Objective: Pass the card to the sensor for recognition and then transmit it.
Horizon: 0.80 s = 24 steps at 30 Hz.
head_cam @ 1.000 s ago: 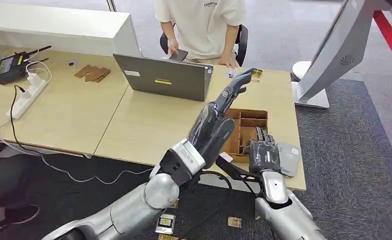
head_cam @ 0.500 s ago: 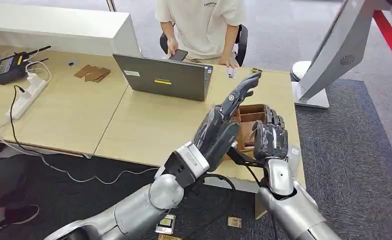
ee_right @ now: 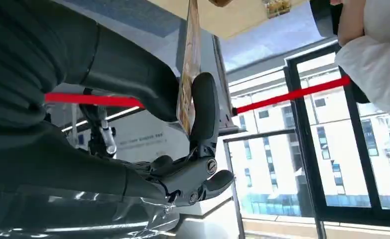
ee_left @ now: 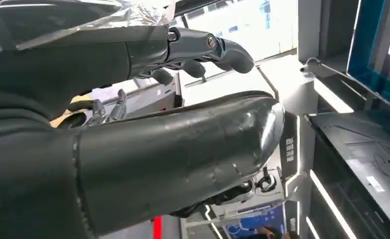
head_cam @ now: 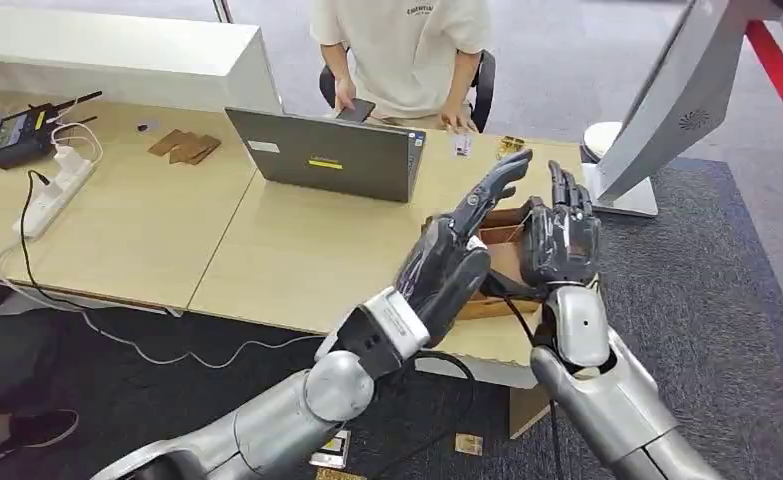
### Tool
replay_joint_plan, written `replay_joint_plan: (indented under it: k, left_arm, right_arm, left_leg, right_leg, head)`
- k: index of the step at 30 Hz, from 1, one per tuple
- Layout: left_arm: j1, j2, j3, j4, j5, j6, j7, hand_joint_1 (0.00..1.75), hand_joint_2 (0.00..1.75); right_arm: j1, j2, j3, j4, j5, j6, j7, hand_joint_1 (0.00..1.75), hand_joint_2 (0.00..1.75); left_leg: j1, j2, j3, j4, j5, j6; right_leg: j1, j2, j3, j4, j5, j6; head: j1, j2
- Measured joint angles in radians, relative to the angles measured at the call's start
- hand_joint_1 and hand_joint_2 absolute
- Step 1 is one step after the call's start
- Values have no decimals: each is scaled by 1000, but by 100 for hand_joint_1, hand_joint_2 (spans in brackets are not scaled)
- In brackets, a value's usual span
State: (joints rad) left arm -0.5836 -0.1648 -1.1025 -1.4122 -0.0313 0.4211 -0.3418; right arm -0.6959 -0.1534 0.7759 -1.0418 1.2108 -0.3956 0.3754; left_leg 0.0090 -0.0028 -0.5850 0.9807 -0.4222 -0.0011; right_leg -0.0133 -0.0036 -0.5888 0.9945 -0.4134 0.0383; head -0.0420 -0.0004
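Black right hand pinches the card; left hand spread, empty; scanning and handover apparently remain.

Worktop, light wood. Grey laptop, open, screen facing away. White power strip with black cable, near the left edge. Black handheld radio beside it. Flat brown cardboard pieces. Seated person in a pale shirt, holding a phone. Grey carpet.
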Motion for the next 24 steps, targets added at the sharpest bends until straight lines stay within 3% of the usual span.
replay_joint_plan:
  k: [15,20,24]
  left_arm:
    - [-1,-11,-8,6,12,-14,-18,0,0]
    - [-12,-24,-15,16,37,-40,-61,0,0]
    - [-18,-35,-21,23,52,-48,-79,0,0]
  right_arm:
    - [-48,10,0,-27,17,37,-13,175,175]
    - [-149,43,12,19,-21,103,-44,175,175]
    - [-219,76,21,97,-54,113,-52,175,175]
  left_leg:
    - [0,0,0,0,0,0]
    - [0,0,0,0,0,0]
    - [0,0,0,0,0,0]
  right_leg:
    - [0,0,0,0,0,0]
    - [0,0,0,0,0,0]
    - [0,0,0,0,0,0]
  head:
    - [0,0]
    - [0,0]
    - [0,0]
